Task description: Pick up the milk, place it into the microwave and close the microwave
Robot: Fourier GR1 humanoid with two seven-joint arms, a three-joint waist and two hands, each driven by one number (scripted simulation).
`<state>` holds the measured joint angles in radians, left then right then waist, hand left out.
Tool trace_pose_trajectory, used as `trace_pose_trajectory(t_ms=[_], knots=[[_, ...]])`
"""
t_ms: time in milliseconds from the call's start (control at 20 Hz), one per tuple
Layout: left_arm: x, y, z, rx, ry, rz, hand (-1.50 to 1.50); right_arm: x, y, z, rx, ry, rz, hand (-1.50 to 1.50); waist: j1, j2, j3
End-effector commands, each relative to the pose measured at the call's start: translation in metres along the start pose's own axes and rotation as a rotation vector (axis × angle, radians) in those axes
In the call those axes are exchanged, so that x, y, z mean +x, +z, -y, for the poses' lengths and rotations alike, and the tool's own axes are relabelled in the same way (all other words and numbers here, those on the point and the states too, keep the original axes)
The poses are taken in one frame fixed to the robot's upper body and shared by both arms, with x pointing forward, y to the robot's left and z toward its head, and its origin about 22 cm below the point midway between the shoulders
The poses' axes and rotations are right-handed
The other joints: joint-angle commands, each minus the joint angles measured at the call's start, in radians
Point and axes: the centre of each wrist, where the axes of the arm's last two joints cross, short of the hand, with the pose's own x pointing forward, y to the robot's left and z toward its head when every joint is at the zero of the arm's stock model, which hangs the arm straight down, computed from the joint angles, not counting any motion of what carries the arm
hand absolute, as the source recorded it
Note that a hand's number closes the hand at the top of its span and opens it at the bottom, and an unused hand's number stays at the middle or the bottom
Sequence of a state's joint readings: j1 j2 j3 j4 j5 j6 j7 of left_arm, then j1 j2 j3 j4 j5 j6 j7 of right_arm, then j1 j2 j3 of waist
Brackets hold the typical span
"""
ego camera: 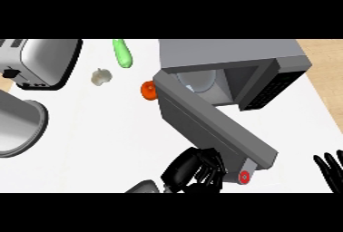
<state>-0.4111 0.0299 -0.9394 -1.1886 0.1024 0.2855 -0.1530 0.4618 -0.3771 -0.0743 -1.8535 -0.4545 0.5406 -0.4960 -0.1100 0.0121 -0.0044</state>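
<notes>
The grey microwave [234,56] stands at the back right. Its door [214,124] is swung wide open towards me. Inside the cavity a pale white and bluish shape [198,82] shows; I cannot tell whether it is the milk or the turntable. My left hand [191,170] is at the outer face of the door near its free end, its fingers relaxed against it and holding nothing. My right hand [331,170] rests open at the right edge, fingers up. A small red and white round thing [245,177] peeks out under the door's free corner.
A toaster [40,61] stands at the back left, with a grey pot [17,124] at the left edge. A green cucumber [122,53], a garlic bulb [100,77] and an orange object [148,89] by the door's hinge lie behind. The counter's edge runs down the right.
</notes>
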Motion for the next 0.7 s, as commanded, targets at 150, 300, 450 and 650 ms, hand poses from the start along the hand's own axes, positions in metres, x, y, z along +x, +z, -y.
trace_pose_trajectory(t_ms=[150,300,450,650], knots=[[0.026,-0.021,0.014,0.078,0.008,0.057,1.5,0.023,-0.023,-0.017,0.093,-0.012,0.003,-1.5,-0.036,0.008,-0.004],[0.032,-0.038,-0.004,0.165,0.014,0.068,1.5,0.024,-0.024,-0.021,0.114,-0.034,0.008,-1.5,-0.062,0.015,-0.003],[0.037,-0.05,-0.014,0.217,0.007,0.085,1.5,0.036,-0.03,-0.02,0.116,-0.03,0.003,-1.5,-0.059,0.018,-0.003],[0.048,-0.069,-0.031,0.276,-0.009,0.088,1.5,0.039,-0.03,-0.024,0.119,-0.038,-0.018,-1.5,-0.083,0.023,-0.002]])
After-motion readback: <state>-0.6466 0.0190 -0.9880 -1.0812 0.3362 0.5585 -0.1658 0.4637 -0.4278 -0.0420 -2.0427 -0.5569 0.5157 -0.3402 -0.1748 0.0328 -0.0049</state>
